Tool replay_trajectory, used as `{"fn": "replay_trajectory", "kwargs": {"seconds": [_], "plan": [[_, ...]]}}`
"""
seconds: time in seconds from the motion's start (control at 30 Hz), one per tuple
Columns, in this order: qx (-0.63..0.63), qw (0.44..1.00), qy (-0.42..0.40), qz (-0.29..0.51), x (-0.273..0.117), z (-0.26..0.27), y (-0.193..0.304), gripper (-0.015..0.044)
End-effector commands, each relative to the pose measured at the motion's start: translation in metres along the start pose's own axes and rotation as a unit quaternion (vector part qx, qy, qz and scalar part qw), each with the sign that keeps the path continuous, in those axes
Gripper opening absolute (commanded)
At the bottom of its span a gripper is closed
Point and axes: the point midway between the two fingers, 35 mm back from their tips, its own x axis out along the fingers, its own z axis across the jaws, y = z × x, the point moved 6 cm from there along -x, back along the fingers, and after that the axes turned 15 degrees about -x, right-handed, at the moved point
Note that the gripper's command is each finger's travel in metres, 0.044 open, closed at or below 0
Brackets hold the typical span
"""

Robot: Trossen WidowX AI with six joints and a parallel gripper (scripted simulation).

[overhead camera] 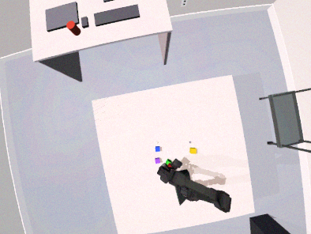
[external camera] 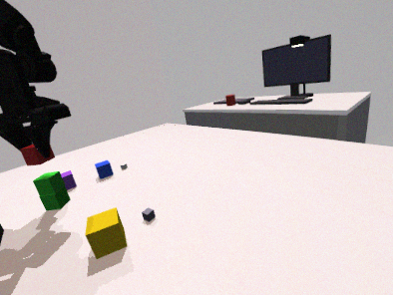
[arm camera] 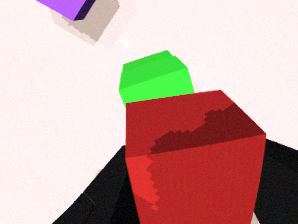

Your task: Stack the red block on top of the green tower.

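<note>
From the top view we saw the gripper [overhead camera: 170,165] just short of the green tower [overhead camera: 168,161], with the purple block [overhead camera: 157,160] just beside the tower, the blue block [overhead camera: 158,149] near it and the yellow block [overhead camera: 192,150] farther off.

In the exterior view the red block [external camera: 35,154] hung above and behind the tower [external camera: 51,189], apart from it.

In the wrist view the jaws were clamped on the red block [arm camera: 193,169], the tower's top [arm camera: 154,76] showing just past its far edge.
</note>
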Motion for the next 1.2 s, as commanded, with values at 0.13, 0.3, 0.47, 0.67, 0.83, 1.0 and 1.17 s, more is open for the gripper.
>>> {"fn": "replay_trajectory", "kwargs": {"seconds": [0.13, 0.3, 0.47, 0.67, 0.83, 1.0, 1.17], "plan": [[-0.004, 1.000, 0.002, 0.004, 0.025, 0.001, 0.001, 0.0000], [-0.004, 1.000, 0.002, 0.004, 0.033, 0.002, 0.002, 0.0000], [-0.004, 1.000, 0.002, 0.004, 0.034, 0.002, 0.002, 0.0000], [-0.004, 1.000, 0.002, 0.004, 0.034, 0.002, 0.002, 0.0000], [-0.004, 1.000, 0.002, 0.004, 0.034, 0.002, 0.002, 0.0000], [-0.004, 1.000, 0.002, 0.004, 0.034, 0.002, 0.002, 0.0000], [-0.004, 1.000, 0.002, 0.004, 0.035, 0.002, 0.002, 0.0000]]}}
